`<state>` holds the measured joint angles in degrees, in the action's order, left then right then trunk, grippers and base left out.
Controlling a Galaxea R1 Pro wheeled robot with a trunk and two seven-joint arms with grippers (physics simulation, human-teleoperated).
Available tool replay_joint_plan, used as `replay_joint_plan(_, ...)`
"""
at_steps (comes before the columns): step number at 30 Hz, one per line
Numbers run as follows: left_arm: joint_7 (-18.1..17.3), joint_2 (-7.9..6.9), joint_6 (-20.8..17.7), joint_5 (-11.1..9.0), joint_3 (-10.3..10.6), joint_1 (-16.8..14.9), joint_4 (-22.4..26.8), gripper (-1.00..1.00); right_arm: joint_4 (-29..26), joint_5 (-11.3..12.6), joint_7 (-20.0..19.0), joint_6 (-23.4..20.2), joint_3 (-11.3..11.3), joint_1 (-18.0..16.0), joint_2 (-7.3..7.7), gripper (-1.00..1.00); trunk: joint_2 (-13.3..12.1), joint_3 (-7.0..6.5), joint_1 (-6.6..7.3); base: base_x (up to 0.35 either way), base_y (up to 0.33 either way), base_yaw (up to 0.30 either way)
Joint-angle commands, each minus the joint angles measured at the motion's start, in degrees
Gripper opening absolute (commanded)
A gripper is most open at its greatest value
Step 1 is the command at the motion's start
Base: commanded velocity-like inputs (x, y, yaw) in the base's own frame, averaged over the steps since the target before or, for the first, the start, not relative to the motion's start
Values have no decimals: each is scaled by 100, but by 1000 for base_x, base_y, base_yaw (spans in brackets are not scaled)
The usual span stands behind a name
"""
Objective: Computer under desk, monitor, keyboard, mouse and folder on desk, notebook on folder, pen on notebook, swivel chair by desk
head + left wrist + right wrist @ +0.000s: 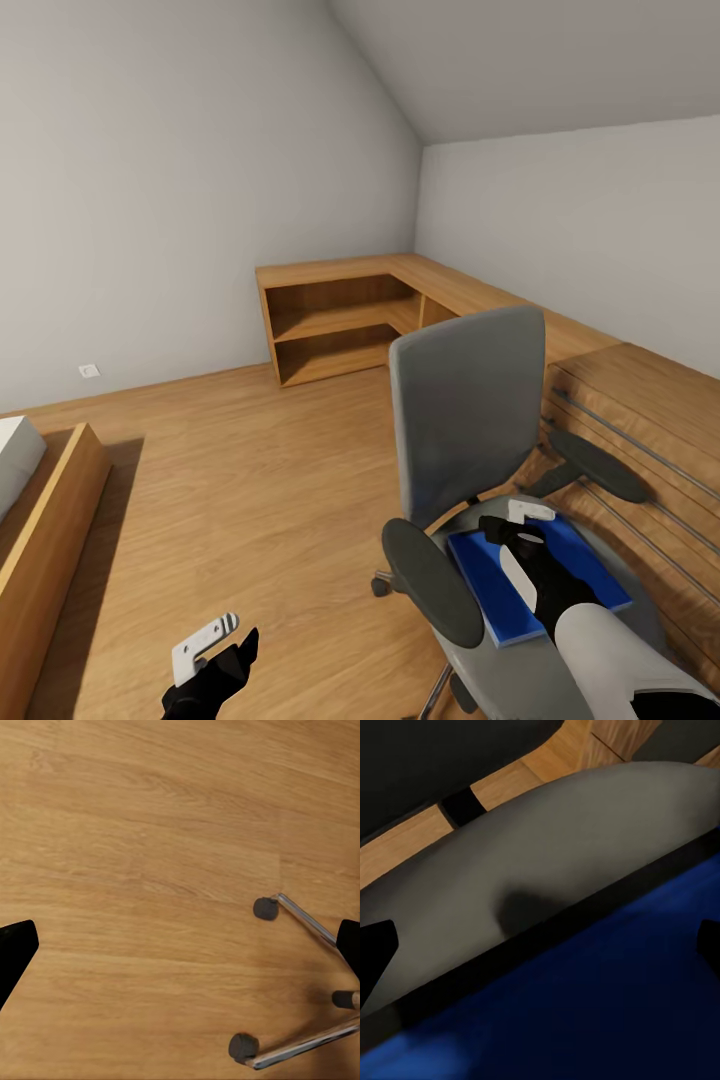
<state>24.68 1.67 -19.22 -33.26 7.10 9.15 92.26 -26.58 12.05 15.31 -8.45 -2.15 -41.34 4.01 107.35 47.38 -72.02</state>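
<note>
Swivel chair (470, 420) sat at near right, grey backrest facing the camera side-on, black armrests either side, seat toward the robot. Folder (500, 585) lay flat on the chair seat, bright blue, its far end near the backrest. Right gripper (522, 530) was down over the folder's far half, arm running back to the near right corner; in the right wrist view the black fingertips (375, 952) stood wide apart at both frame edges with the folder (607, 1012) and grey seat cushion (547, 847) between them, so jaws were parted, nothing held; contact with the folder couldn't be judged. Left gripper (215, 650) hung low at near left over bare wood floor (250, 480), well apart from the chair; its wrist view showed dark fingertips (16, 949) at opposite edges, jaws spread, empty, with the chair's metal star base (300, 982) and castors on the floor below. Low wooden shelf unit (340, 315) ran along the far wall into the corner, wooden slatted surface (640, 420) just right of the chair. Wooden bed frame (50, 540) at near left edge.
</note>
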Motion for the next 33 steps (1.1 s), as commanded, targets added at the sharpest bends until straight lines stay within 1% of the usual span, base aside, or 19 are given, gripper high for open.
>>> replay_joint_plan(1, 39, 0, -10, -48, 3, -1, 11, 100, 48, 97, 24, -30, -13, 3, 4, 100, 1, 5, -1, 0, 0, 0)
replay_joint_plan(9, 34, -2, -4, -40, 10, -1, 5, 100, 48, 97, 25, -29, -13, 4, 4, 100, 1, 5, -1, -5, 0, 0)
replay_joint_plan(16, 29, -1, -8, -27, 10, -1, 3, 100, 48, 97, 24, -28, -14, 4, 4, 100, 1, 5, -1, -211, 0, 0)
replay_joint_plan(23, 28, -4, -3, -22, 10, -1, 3, 100, 48, 96, 22, -32, -14, 4, 4, 100, 1, 5, -1, -72, 0, 0)
replay_joint_plan(29, 28, 0, -3, -22, 10, -1, 3, 100, 48, 96, 17, -26, -14, 3, 4, 100, 1, 5, -1, -233, 0, 0)
replay_joint_plan(33, 28, -1, -3, -22, 10, -1, 3, 100, 48, 96, 19, -25, -14, 3, 4, 100, 1, 5, -1, -130, 0, 0)
